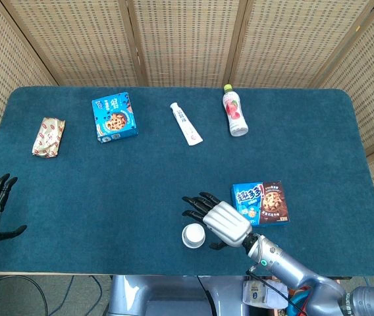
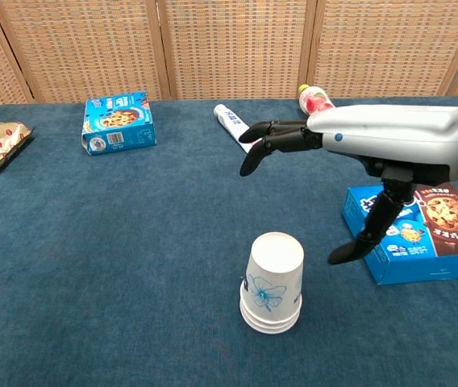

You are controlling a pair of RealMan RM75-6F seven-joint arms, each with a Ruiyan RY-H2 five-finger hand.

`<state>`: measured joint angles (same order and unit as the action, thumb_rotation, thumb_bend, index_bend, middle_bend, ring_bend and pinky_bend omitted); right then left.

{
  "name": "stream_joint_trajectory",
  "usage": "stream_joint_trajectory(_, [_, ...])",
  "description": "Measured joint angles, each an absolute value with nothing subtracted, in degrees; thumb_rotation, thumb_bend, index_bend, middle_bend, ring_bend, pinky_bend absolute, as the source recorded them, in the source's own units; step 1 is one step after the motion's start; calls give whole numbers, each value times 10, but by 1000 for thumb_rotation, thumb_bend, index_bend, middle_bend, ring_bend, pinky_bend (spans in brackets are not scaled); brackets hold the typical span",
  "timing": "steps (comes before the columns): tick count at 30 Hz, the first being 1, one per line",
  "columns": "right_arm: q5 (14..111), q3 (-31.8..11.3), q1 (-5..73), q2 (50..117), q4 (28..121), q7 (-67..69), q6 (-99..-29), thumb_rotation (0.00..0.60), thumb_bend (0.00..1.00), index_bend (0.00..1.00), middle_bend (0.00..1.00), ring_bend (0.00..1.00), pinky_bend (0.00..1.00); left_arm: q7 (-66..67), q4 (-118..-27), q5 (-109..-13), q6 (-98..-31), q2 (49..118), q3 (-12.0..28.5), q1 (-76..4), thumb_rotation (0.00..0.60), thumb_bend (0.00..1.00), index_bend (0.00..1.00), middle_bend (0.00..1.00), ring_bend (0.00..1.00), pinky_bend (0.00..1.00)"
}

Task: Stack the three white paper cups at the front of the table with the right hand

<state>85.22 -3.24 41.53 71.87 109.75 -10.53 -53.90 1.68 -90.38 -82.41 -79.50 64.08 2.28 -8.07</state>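
The white paper cups (image 2: 272, 282) sit nested upside down in one stack at the desk's (image 2: 116, 266) front, the right hand (image 2: 390, 145) hovering beside them, fingers (image 2: 265, 143) spread and empty, so the stacking looks finished.

From the head cam we look almost straight down on the whole table (image 1: 174, 171), far edge at top, screen panels behind it. Our chest cam sits low at the near edge, facing fwd across the cloth, much closer in. Both views share the cup stack (image 1: 193, 235) (image 2: 273, 284), right hand (image 1: 223, 222) (image 2: 374, 141), cookie box (image 1: 261, 203) (image 2: 422, 230) & back-row items.
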Motion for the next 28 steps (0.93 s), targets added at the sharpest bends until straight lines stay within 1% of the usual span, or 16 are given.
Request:
stream_joint_trajectory(2, [860,-32,411,712,1098,-105,-549,600,123,206,86,96,81,17,-904,-824,-795,641,23,-81,600,131,0,0,0,0])
stream_joint_trajectory(4, [868,-31,406,707,1098,-106,-561,600,66,206,83,40,35,17,-904,-824,-795,641,23,-81,600,131,0,0,0,0])
stream_joint_trajectory(5, [872,-30,402,704,1097,-107,-568,600,30,206,70,13,13,17,-904,-824,-796,641,23,-80,600,131,0,0,0,0])
stream_joint_trajectory(7, [882,-26,389,697,1093,-108,-591,600,1,181,21,0,0,16,-904,-825,-798,641,23,-80,600,131,0,0,0,0])
stream_joint_trajectory(9, [891,-21,373,691,1087,-107,-618,600,0,123,0,0,0,14,-903,-827,-800,641,22,-79,600,131,0,0,0,0])
stream_joint_trajectory(11, [901,-14,347,684,1071,-105,-662,600,0,74,0,0,0,13,-902,-832,-803,642,21,-78,600,131,0,0,0,0])
stream_joint_trajectory(16, [915,-1,264,682,1015,-103,-793,600,0,4,0,0,0,10,-900,-842,-813,643,17,-74,600,132,0,0,0,0])
stream_joint_trajectory(20, [918,8,194,689,968,-106,-873,600,0,0,0,0,0,6,-895,-842,-815,645,18,-73,600,131,0,0,0,0])
stream_joint_trajectory(23, [917,16,157,693,948,-104,-904,600,0,0,0,0,0,6,-891,-844,-817,648,18,-72,600,132,0,0,0,0])
stream_joint_trajectory(28, [930,19,129,694,939,-94,-941,600,0,0,0,0,0,12,-891,-845,-821,653,18,-70,600,131,0,0,0,0])
